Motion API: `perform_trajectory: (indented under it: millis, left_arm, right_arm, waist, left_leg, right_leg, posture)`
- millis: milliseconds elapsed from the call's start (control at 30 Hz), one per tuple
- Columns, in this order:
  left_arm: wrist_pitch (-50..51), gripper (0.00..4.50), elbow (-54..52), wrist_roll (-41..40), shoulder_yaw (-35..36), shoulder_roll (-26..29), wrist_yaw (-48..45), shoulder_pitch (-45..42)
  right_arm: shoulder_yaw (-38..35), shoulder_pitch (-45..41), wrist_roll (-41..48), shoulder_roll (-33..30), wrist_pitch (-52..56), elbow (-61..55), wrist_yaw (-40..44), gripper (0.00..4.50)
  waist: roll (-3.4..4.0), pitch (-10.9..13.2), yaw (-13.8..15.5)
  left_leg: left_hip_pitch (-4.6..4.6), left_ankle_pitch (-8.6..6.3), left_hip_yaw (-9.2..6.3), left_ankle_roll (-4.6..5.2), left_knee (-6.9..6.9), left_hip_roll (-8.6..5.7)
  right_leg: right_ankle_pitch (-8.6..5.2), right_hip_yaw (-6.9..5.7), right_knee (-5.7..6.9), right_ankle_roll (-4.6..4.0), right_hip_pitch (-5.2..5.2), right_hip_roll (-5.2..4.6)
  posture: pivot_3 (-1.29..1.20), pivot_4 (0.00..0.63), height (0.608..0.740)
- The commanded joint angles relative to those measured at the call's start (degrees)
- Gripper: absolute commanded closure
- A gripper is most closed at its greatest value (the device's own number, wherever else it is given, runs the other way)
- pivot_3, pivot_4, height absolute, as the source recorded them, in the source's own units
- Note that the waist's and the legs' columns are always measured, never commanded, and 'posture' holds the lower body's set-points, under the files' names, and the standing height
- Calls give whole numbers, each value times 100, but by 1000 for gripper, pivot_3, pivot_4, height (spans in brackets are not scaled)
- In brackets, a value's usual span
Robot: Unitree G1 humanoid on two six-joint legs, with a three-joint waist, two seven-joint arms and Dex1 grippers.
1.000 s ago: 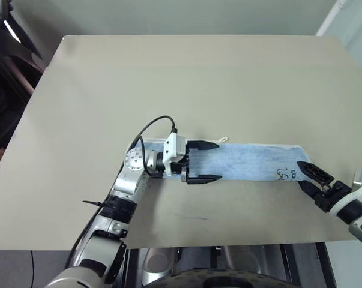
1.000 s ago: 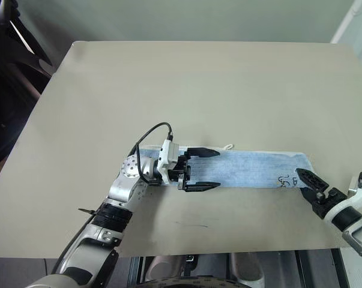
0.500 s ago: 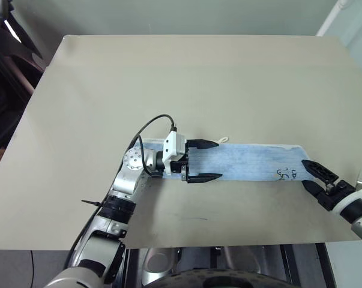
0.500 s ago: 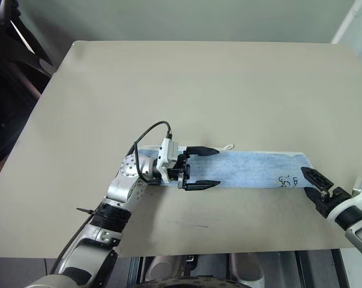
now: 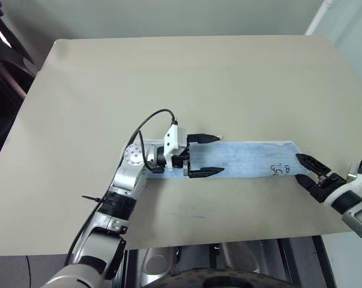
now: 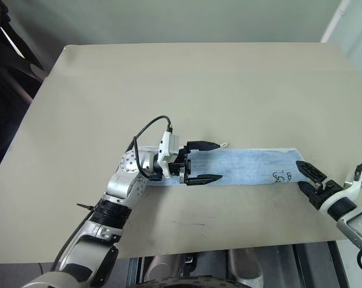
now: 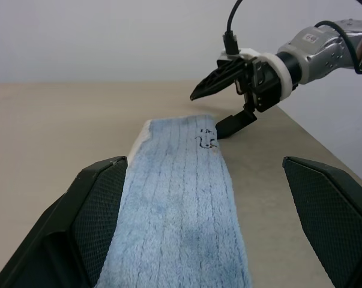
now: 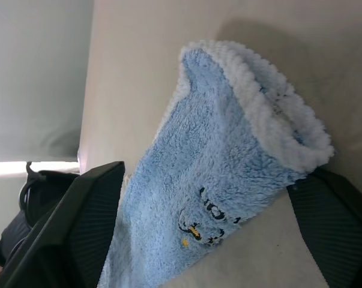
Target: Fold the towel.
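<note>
Beige table (image 5: 187, 78), pale wall (image 5: 168, 15) behind it, dark equipment (image 5: 3, 54) beside its left edge

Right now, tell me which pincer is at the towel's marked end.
The right pincer: its fingers straddle the towel corner beside the black marks. The left pincer is over the other half.

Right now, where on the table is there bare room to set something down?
The whole far half of the table, beyond the towel, is bare. The near strip along the front edge is narrower. It is crowded at the towel: the left gripper straddles one end, the right gripper is at the other.
</note>
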Motion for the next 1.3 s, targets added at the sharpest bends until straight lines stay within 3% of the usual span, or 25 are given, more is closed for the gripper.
perform_trajectory:
  millis: [33, 333, 733, 967, 1300]
  left_arm:
    - [7, 0, -203, -59, 127, 58, 35, -25]
    - [18, 0, -310, -58, 161, 123, 71, 88]
    - [-47, 0, -210, -22, 212, 163, 95, 76]
    - [-25, 0, -52, -45, 272, 135, 107, -20]
    - [-170, 0, 61, 50, 304, 105, 136, 21]
  right_arm:
    - [77, -61, 11, -51, -14, 146, 13, 1283]
    - [12, -93, 11, -241, 98, 294, 185, 4357]
    - [-544, 362, 11, -561, 341, -71, 834, 4438]
    - [-876, 686, -68, -1455, 540, -901, 1301, 4438]
    - [12, 270, -1456, -2613, 705, -2568, 1994, 4438]
  waist:
    - [0, 0, 0]
    - [4, -3, 37]
    - [6, -3, 67]
    - [10, -4, 76]
    - [14, -4, 91]
  left_leg:
    - [0, 2, -2, 0, 0, 0]
    - [-16, -4, -2, -3, -5, 0]
    - [-23, -28, 1, 6, -13, -1]
    - [-24, -46, 5, 6, -13, 0]
    - [-24, -54, 6, 10, -12, 3]
  right_leg:
    - [1, 0, 0, -1, 0, 0]
    - [-18, 1, 0, 6, -10, -1]
    - [-6, 0, -33, -16, -5, -2]
    - [-7, 0, -58, -23, 2, -2]
    - [7, -6, -63, -16, 2, 0]
  posture:
    - [0, 150, 733]
    - [0, 150, 733]
    - [0, 150, 733]
    - [0, 150, 733]
    - [0, 150, 733]
